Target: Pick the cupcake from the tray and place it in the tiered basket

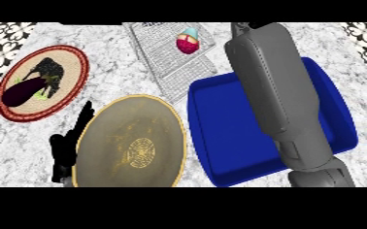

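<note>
Desk: white-grey marble desk (108, 43) fills the frame.
Cupcake: one cupcake (189, 41), upper centre, lying in the wire tiered basket (172, 70).
Tray: one blue tray (229, 136), lower right, partly under the right forearm (276, 92).
Plates: two; red-rimmed plate (79, 60) at left carrying one eggplant (25, 91), gold plate (132, 143) at lower centre.
Left hand (68, 143): lower left, fingers straight, upright.
Right hand: hidden beyond the forearm; fingers' state cannot be told.

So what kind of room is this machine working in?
Probably a kitchen: a white marbled stone counter carries a dark purple eggplant on a red-rimmed round plate, a pink cupcake in a grey wire mesh basket, and a blue tray.
</note>
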